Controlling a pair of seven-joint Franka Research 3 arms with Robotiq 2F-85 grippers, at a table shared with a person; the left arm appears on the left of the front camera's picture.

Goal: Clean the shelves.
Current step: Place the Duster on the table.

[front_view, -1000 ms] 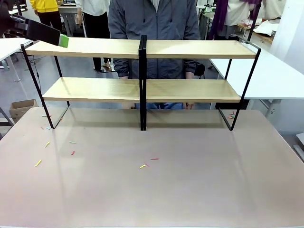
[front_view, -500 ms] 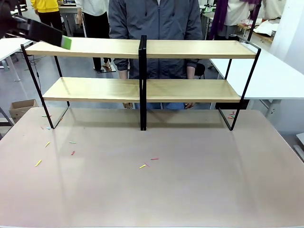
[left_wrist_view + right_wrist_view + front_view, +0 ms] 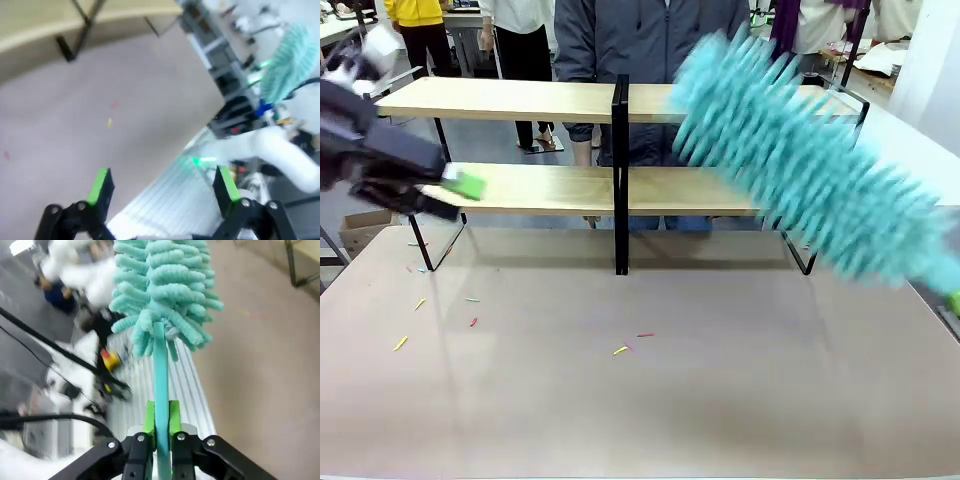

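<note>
The shelves (image 3: 530, 98), two pale wooden boards on a black frame with a central post, stand at the table's far side. A fluffy teal duster (image 3: 800, 165), blurred by motion, slants in front of their right half. In the right wrist view my right gripper (image 3: 161, 421) is shut on the duster's thin teal handle (image 3: 160, 370), and the head (image 3: 162, 285) points away. My left gripper (image 3: 460, 190) is blurred, hanging by the left end of the lower board (image 3: 540, 188). Its wrist view shows my left gripper (image 3: 164, 187) open with nothing between its fingers, over the tabletop.
Small coloured scraps (image 3: 620, 350) lie scattered on the brownish tabletop (image 3: 720, 400), more at the left (image 3: 400, 343). A person in a grey jacket (image 3: 650, 40) stands behind the shelves. A white table (image 3: 910, 160) sits at the right.
My left gripper has dropped from the top board's left end to the level of the lower board. The teal duster has swung into view from the right.
</note>
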